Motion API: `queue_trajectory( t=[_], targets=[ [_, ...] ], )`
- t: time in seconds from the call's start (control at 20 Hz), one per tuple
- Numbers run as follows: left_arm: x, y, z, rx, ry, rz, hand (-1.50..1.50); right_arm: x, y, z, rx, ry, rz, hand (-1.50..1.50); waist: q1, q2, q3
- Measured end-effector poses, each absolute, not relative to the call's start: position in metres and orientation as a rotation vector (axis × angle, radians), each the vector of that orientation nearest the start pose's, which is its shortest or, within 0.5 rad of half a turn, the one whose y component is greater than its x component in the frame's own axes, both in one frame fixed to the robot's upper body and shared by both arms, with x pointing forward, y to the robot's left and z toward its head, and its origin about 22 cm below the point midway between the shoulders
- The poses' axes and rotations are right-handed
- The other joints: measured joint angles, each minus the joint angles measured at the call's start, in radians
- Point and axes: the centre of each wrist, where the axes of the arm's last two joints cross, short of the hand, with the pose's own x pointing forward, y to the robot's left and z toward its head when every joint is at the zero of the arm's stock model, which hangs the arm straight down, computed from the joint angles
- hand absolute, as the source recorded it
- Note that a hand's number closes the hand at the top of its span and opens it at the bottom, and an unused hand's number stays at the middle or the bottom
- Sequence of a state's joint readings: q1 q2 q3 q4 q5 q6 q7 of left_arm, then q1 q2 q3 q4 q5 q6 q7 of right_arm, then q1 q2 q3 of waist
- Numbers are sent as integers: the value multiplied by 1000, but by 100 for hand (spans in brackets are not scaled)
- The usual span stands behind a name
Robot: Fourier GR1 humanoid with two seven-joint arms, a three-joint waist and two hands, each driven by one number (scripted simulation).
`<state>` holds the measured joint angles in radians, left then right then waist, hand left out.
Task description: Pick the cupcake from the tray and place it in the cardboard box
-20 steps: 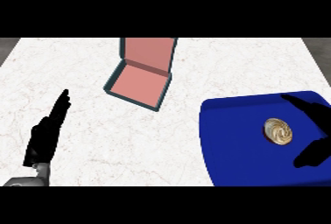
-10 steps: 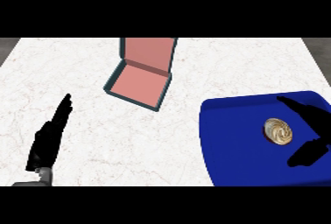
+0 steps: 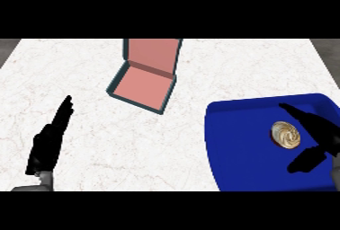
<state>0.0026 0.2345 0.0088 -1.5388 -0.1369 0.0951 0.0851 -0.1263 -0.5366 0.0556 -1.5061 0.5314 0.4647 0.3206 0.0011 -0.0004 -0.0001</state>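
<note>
Head view: right robot hand (image 3: 321, 134) spread open beside cupcake (image 3: 286, 134).

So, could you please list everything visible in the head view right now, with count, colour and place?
Counter: one, white marbled, fills most of the view.
Cardboard box: one, pink inside with dark teal edges, lid open, upper middle of the counter.
Tray: one, blue, lower right of the counter.
Cupcake: one, tan with a swirled top, on the right part of the tray.
Left hand: one, black, fingers straight, lower left over the counter, apart from everything.
Right hand: one, black, open, over the tray, with fingers and thumb on either side of the cupcake, not closed round it.
</note>
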Motion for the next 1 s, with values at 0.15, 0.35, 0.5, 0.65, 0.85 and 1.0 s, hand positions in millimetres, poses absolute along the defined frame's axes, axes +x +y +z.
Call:
queue_trajectory(
  t=[0.15, 0.35, 0.5, 0.65, 0.85, 1.0],
  targets=[
    [241, 280, 8, 375, -1449, -195, 0, 278, -328, 65, -620, -909, 1041, -150, 1, 0, 0],
    [245, 285, 8, 378, -1447, -194, 0, 278, -333, 57, -619, -899, 1051, -150, 0, 0, 0],
    [242, 291, 10, 378, -1447, -197, 0, 278, -334, 50, -622, -883, 1074, -150, 1, 0, 0],
    [245, 291, 10, 380, -1450, -200, 0, 279, -332, 48, -609, -867, 1083, 150, 0, 0, 0],
    [243, 282, 7, 380, -1449, -202, 0, 284, -332, 41, -598, -888, 1073, 150, 1, 0, 0],
    [238, 283, 7, 374, -1447, -206, 0, 287, -329, 39, -685, -932, 1085, 150, 3, -1, -1]
  ],
)
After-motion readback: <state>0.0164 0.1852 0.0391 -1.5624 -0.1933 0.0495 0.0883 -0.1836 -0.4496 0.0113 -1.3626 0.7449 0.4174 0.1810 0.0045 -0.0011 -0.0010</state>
